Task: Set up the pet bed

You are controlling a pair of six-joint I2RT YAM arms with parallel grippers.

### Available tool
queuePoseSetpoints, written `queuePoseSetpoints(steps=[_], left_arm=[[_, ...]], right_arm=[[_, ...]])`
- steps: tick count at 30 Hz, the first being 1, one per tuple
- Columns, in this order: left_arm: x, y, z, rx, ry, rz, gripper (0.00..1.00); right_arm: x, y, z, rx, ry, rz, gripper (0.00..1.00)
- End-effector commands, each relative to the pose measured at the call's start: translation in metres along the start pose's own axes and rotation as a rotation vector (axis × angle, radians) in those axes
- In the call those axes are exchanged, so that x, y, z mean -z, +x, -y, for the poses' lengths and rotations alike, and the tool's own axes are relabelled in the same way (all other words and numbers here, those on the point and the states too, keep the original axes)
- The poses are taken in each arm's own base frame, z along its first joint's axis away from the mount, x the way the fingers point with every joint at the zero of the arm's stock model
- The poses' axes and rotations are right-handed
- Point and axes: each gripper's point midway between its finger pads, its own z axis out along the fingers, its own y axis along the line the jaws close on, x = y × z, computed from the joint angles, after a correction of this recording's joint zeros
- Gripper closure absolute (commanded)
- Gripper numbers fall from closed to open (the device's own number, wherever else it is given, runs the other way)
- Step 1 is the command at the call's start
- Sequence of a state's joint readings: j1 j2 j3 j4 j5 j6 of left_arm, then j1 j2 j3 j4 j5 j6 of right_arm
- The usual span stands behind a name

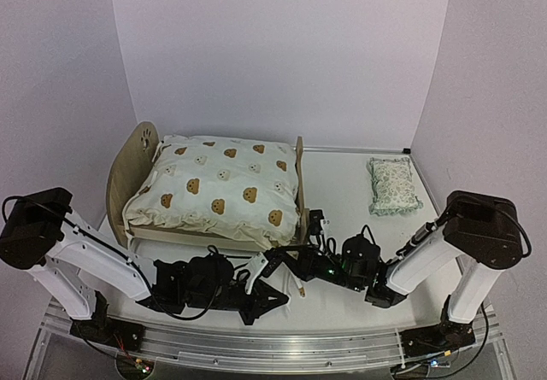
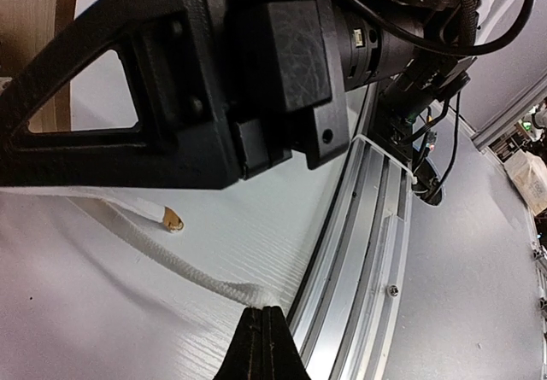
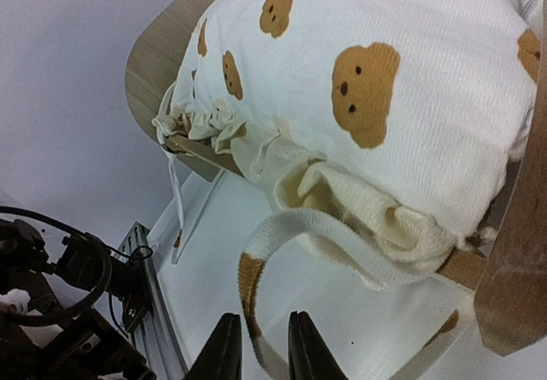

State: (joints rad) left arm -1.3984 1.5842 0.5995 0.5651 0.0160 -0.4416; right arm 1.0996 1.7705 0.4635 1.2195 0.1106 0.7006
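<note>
The pet bed stands at the back left, its plywood headboard (image 1: 137,154) on the left and its low footboard (image 1: 300,188) on the right. A cream bear-print quilt (image 1: 222,184) covers it and hides the mattress. Both grippers are low in front of the bed. My left gripper (image 2: 263,310) is shut on a white tie strap (image 2: 162,252) of the quilt, close to the table's metal rail. My right gripper (image 3: 264,316) stands slightly open, and a looped quilt strap (image 3: 342,226) with a brown patch runs loosely between its fingers. In the top view the left gripper (image 1: 278,298) (image 1: 261,266) sits just below the right gripper.
A small green-patterned pillow (image 1: 393,185) lies on the white table at the back right. The aluminium rail (image 2: 376,252) runs along the table's near edge beside my left gripper. The right arm's black wrist (image 2: 256,73) hangs just above my left gripper.
</note>
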Motion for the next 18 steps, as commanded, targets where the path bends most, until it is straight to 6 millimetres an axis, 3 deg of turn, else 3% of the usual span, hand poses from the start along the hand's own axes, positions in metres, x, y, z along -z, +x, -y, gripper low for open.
queuePoseSetpoints(steps=[1, 5, 11, 18], left_arm=[[0.002, 0.0, -0.002, -0.009, -0.003, 0.008, 1.0], [-0.001, 0.007, -0.006, 0.003, -0.008, -0.001, 1.0], [-0.009, 0.016, -0.014, 0.033, -0.013, 0.0, 1.0], [-0.021, 0.019, -0.022, 0.05, -0.027, -0.001, 1.0]], right_arm=[[0.008, 0.014, -0.011, 0.019, -0.039, -0.107, 0.72], [0.014, 0.021, -0.012, 0.051, -0.009, -0.191, 0.67], [0.03, 0.01, -0.011, 0.145, 0.098, -0.262, 0.61], [0.059, 0.012, 0.019, 0.166, 0.259, -0.28, 0.63]])
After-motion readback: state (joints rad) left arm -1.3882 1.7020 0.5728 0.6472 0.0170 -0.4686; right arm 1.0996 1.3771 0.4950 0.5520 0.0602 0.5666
